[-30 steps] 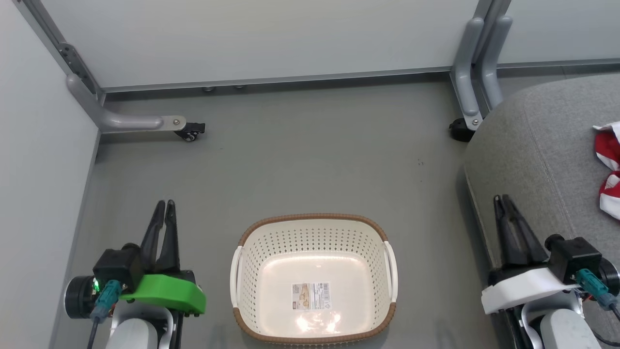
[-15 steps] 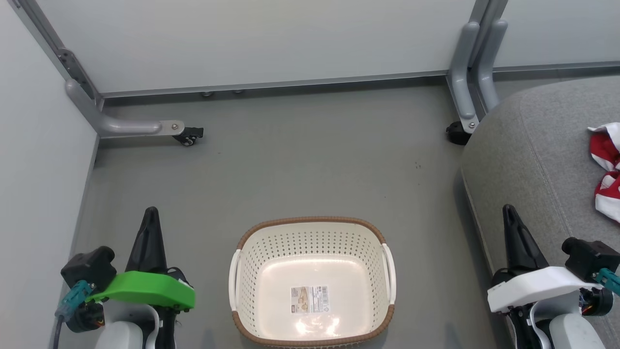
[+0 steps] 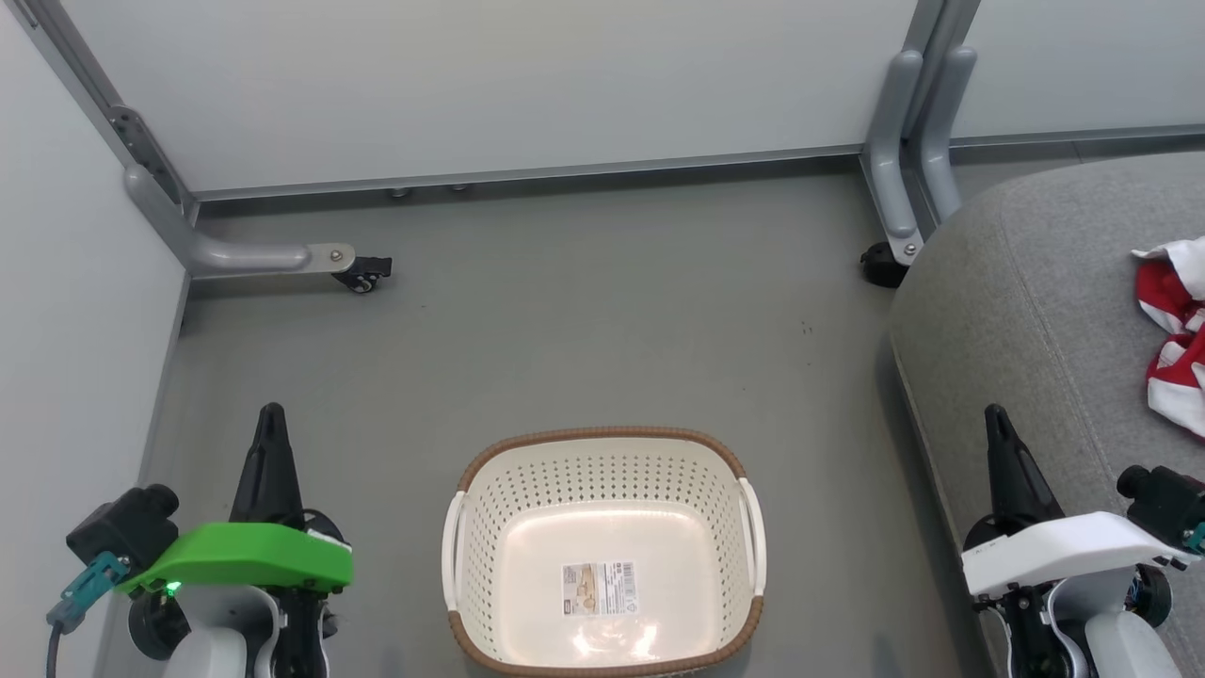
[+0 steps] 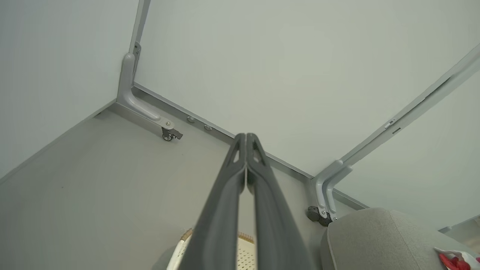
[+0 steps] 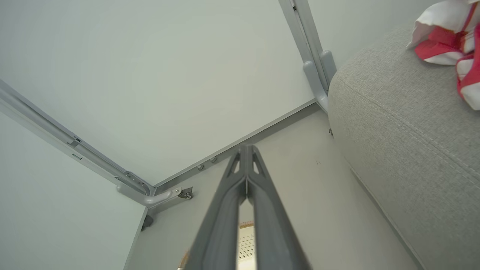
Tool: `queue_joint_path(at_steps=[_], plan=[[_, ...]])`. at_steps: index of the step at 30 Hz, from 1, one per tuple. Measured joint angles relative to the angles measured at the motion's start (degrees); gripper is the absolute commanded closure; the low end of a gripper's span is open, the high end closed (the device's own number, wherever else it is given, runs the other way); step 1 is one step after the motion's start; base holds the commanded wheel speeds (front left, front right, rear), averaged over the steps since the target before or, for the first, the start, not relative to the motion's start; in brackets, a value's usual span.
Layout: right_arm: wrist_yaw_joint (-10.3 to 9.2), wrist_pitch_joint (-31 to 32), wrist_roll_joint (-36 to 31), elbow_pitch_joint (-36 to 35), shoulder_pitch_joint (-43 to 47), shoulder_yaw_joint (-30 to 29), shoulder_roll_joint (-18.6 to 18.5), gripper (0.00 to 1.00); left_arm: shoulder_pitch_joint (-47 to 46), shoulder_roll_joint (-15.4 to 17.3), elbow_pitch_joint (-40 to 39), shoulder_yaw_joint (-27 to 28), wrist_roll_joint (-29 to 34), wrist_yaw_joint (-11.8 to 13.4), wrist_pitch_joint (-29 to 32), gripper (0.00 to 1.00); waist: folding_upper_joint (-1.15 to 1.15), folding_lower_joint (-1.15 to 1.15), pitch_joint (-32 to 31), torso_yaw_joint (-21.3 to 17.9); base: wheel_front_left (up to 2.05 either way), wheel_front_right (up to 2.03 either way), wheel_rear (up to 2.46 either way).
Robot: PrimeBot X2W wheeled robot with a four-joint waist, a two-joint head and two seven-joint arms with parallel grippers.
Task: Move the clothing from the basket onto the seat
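The cream basket (image 3: 744, 546) with its brown rim stands on the floor at the bottom middle, holding nothing but the paper label on its bottom. Red-and-white clothing (image 3: 1172, 334) lies on the grey seat (image 3: 1026, 311) at the right edge; it also shows as clothing (image 5: 448, 45) on the seat (image 5: 408, 131) and clothing (image 4: 455, 260) on the seat (image 4: 378, 240). My left gripper (image 3: 271, 414) hangs left of the basket, shut and holding nothing; its fingertips (image 4: 245, 137) meet. My right gripper (image 3: 996, 414) is shut over the seat's front edge, fingertips (image 5: 245, 148) together.
Pale partition walls close the back and left. A grey frame leg with a castor (image 3: 362, 273) lies at the back left; another castor (image 3: 880, 264) sits beside the seat's corner. Grey floor (image 3: 584, 330) stretches between the basket and the back wall.
Both grippers went from slightly parted to shut and turned somewhat. The head camera shifted a little, so the basket and seat sit slightly differently.
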Motion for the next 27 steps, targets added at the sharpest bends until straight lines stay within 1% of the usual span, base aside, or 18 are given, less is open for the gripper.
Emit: queue_joint_path(at_steps=[14, 27], plan=[[0.00, 2.7, 11.6, 0.8, -0.6, -0.3, -0.2, 1.00, 0.3, -0.1, -1.4, 1.4, -11.1, 0.5, 2.7, 1.00, 0.00, 0.00, -0.7, -0.4, 0.00, 0.00, 0.00], [0.00, 5.0, 21.1, 1.5, -1.0, -0.5, -0.5, 1.00, 0.6, -0.2, -2.5, 2.4, -19.7, 0.8, 5.1, 1.00, 0.00, 0.00, -1.3, -0.8, 0.00, 0.00, 0.00]])
